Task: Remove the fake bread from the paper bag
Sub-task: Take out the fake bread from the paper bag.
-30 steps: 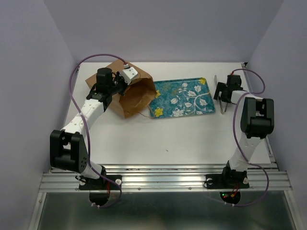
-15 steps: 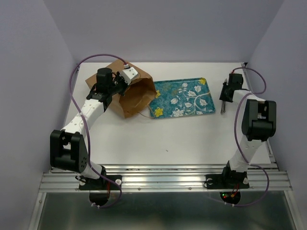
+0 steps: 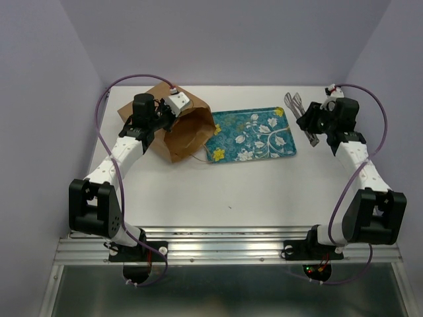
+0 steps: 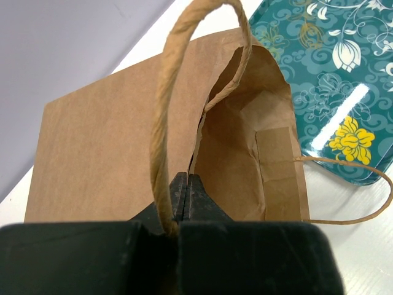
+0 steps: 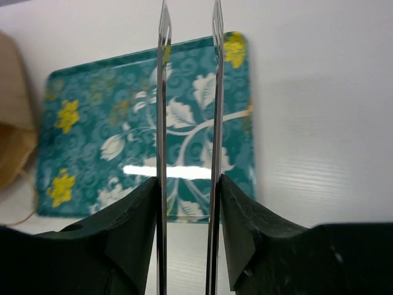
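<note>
The brown paper bag [image 3: 182, 135] lies on its side at the back left, its mouth facing right toward the tray. My left gripper [image 3: 173, 117] is shut on the bag's upper rim [image 4: 196, 141], and a string handle [image 4: 161, 123] loops over the fingers. The bag's inside [image 4: 236, 166] shows only brown paper, so the fake bread is hidden. My right gripper [image 3: 310, 122] is shut on metal tongs [image 3: 294, 102]. In the right wrist view the two tong arms [image 5: 164, 92] press against the pads [image 5: 138, 209] and point over the tray.
A teal floral tray [image 3: 251, 135] lies between the bag and the right arm, with nothing on it [image 5: 110, 110]. The bag's second string handle [image 4: 362, 184] lies on the white table beside the tray's corner. Purple walls enclose the table.
The right gripper closed on the tongs that lay on the table at the right. It lifted them and swung to point left toward the tray. The left arm and bag have not moved.
</note>
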`<state>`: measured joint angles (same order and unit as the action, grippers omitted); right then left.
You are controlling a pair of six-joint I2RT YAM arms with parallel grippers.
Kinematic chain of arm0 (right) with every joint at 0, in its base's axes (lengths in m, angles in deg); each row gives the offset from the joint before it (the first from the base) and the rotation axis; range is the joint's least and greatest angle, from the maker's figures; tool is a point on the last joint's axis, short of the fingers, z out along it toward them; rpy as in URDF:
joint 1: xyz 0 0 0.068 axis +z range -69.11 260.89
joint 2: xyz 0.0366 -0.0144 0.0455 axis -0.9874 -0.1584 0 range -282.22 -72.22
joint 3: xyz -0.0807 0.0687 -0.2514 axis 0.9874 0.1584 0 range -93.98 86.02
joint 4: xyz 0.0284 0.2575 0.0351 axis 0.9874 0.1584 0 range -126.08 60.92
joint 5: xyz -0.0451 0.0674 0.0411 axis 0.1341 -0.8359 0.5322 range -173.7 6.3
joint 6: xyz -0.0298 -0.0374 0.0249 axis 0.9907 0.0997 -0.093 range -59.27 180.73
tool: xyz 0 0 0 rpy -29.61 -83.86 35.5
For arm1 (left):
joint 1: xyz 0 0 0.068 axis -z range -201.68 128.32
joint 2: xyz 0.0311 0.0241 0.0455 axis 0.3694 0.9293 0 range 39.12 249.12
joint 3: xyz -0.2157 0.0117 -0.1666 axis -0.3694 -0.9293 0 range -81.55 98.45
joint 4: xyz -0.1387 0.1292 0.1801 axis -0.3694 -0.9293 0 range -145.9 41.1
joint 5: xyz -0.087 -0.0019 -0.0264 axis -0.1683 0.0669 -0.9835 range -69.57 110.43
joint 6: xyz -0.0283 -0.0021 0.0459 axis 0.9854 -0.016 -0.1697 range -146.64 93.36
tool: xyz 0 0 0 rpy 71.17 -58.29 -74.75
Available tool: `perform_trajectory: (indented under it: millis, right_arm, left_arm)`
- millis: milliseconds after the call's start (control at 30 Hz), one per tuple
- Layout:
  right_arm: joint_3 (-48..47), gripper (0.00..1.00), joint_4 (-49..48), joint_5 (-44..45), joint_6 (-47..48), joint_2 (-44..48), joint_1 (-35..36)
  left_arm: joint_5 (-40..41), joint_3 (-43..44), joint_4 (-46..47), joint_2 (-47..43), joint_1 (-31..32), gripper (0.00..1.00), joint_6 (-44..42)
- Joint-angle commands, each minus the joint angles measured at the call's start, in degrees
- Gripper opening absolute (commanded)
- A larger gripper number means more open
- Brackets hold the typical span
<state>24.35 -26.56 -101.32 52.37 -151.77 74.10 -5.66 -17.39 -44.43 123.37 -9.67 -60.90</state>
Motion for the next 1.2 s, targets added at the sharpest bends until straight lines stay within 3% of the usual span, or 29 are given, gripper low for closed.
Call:
perform_trajectory:
  millis: [0,100,233,567,867,1100,1167]
  right_arm:
    - [1.8,0.49,-3.6,-22.0,-3.5,2.9,-0.3]
    - [2.5,0.52,-4.9,-28.8,-5.2,3.8,0.3]
    - [2.9,0.54,-4.0,-29.2,-3.1,5.2,5.5]
    - [0.3,0.56,-5.6,-17.7,-1.1,1.1,25.8]
    - [-7.3,0.55,-11.5,-2.0,-4.4,-12.2,41.4]
    - [-14.6,0.54,-18.5,4.7,-17.2,-23.8,45.2]
    - [-15.5,0.54,-20.8,5.3,-24.8,-26.0,45.2]
  left_arm:
    - [-0.6,0.5,2.0,-2.9,0.2,0.0,0.5]
    - [-0.8,0.6,2.4,-3.1,0.2,0.0,0.7]
    - [-1.1,0.6,2.8,-3.2,0.2,0.0,1.0]
    - [-2.2,0.8,3.2,-2.9,0.2,0.0,2.9]
    - [-2.6,0.6,3.5,-2.9,0.3,0.0,5.4]
    - [-3.3,0.4,4.8,-3.0,0.4,0.0,7.9]
    - [-3.4,0.3,5.4,-3.3,0.4,0.0,8.3]
